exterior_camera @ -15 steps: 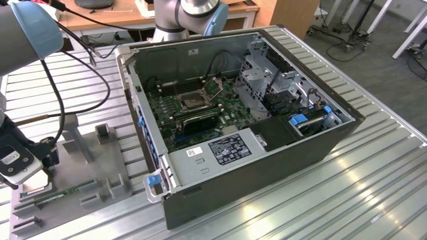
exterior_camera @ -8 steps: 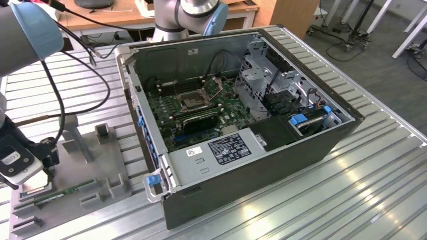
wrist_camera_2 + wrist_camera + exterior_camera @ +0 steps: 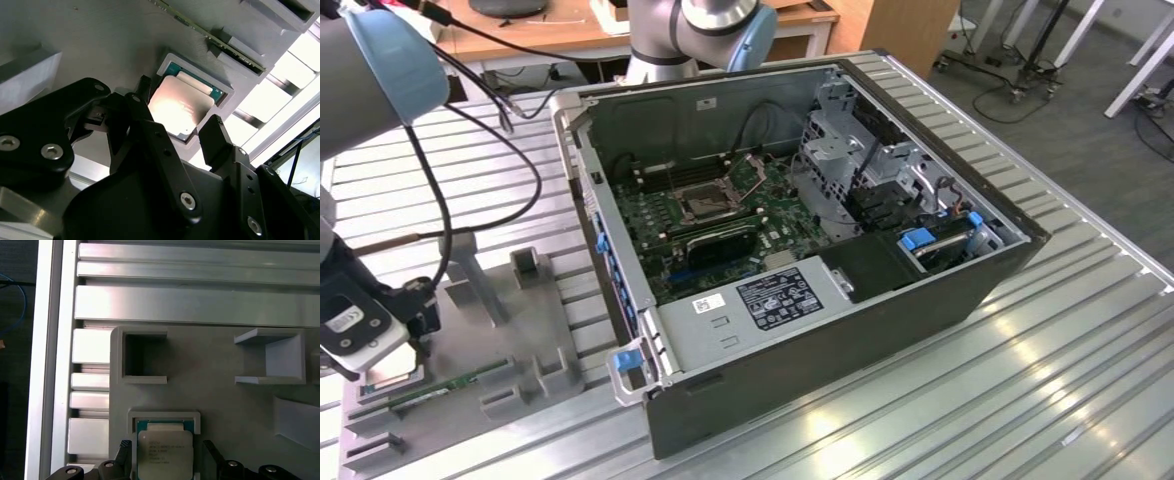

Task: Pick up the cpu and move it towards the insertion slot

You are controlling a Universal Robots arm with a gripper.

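The cpu (image 3: 165,441) lies flat in a square pocket of the grey fixture plate (image 3: 220,390), its silvery-beige top facing up. In the second wrist view the cpu (image 3: 181,102) sits between the two black fingers. My gripper (image 3: 167,457) is open and low over it, one finger on each side with a small gap to the chip's edges. In the exterior view my gripper (image 3: 374,352) is at the left, over the fixture plate (image 3: 554,340). The insertion slot (image 3: 707,203) is a silver-framed square on the green board inside the open computer case (image 3: 881,290).
A long green memory stick (image 3: 438,387) lies in the fixture beside the cpu pocket. Grey posts (image 3: 524,265) rise from the plate. Black cables (image 3: 447,200) hang by the arm. The case walls surround the board. A ribbed metal table (image 3: 1014,400) lies underneath.
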